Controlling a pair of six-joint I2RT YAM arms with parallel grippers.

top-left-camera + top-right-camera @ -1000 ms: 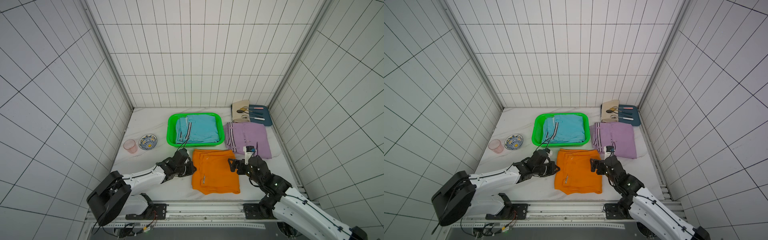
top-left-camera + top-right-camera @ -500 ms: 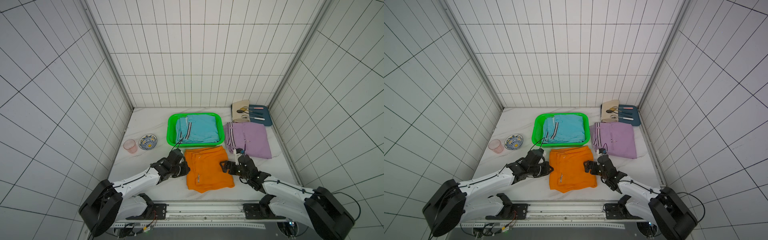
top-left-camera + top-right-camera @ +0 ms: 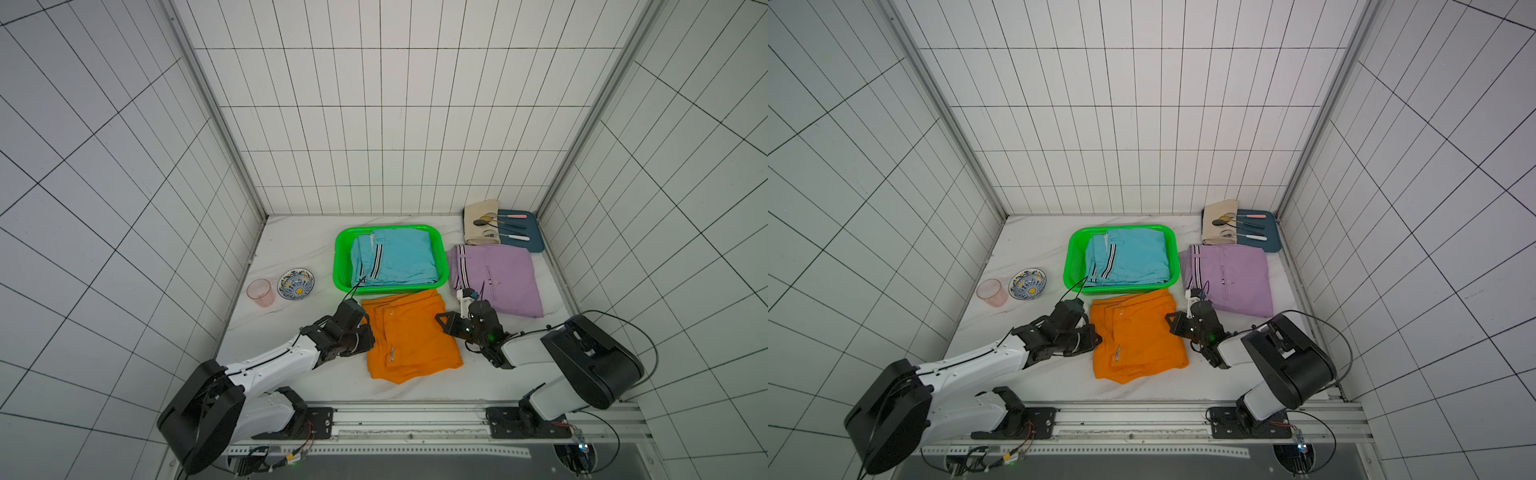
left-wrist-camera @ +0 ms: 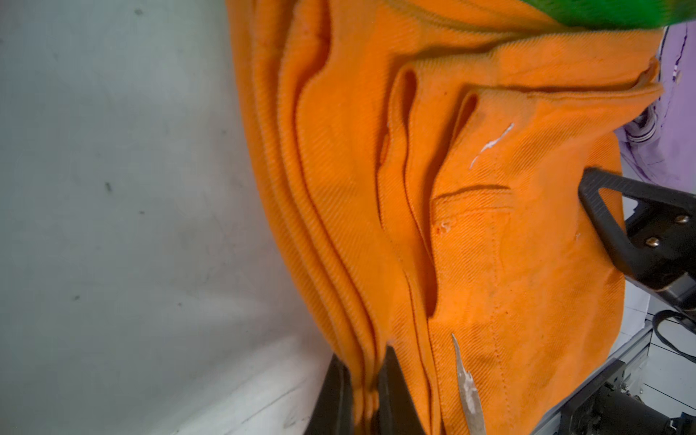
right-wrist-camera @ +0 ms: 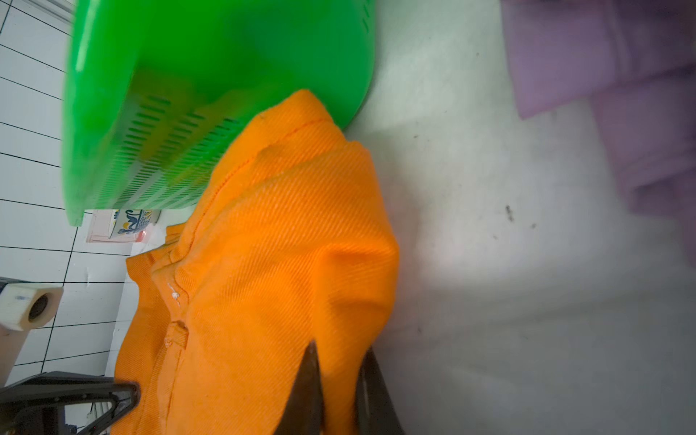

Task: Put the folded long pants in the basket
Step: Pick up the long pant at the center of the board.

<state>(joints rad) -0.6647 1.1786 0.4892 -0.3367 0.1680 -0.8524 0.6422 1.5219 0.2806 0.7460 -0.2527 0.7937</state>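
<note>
On the counter, just in front of the basket, the orange pants lie flat between the two arms, with their long axis pointing at the basket's near wall. The left gripper is pinched on the left edge and the right gripper on the right edge, both narrowed onto cloth. The basket holds the teal pants, and anything beneath them is hidden. The lilac pants lie beside the basket.

Folded orange fabric trousers just beside the near wall of the bright green perforated plastic basket; folded teal striped trousers inside. Black left gripper at the orange bundle's left edge, black right gripper at its right.
</note>
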